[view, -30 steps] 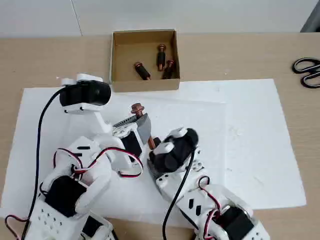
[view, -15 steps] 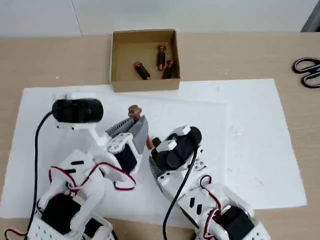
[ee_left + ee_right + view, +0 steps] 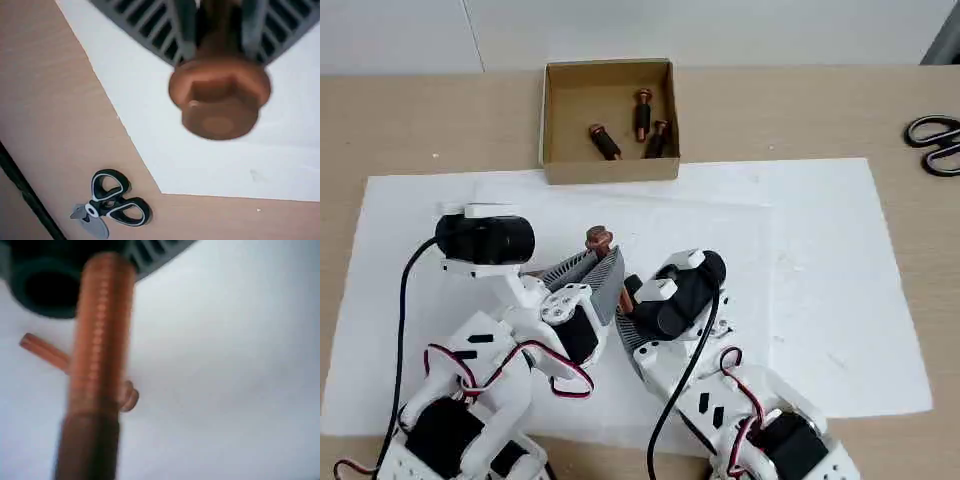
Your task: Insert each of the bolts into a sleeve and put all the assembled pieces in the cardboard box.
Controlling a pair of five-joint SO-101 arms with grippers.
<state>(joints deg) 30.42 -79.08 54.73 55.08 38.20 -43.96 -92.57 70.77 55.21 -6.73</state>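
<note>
Left gripper (image 3: 218, 30), closed tight on 1 bolt (image 3: 219, 95): keep shaft coaxial with sleeve (image 3: 89, 447), advance slowly, no tilt.

Copper bolt (image 3: 218, 95) in left pincer (image 3: 601, 258)

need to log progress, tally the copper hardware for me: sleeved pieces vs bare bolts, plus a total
sleeved pieces in the cardboard box: 3
bare bolts: 2, one in the left tool, one lying on the paper
total: 5
</note>
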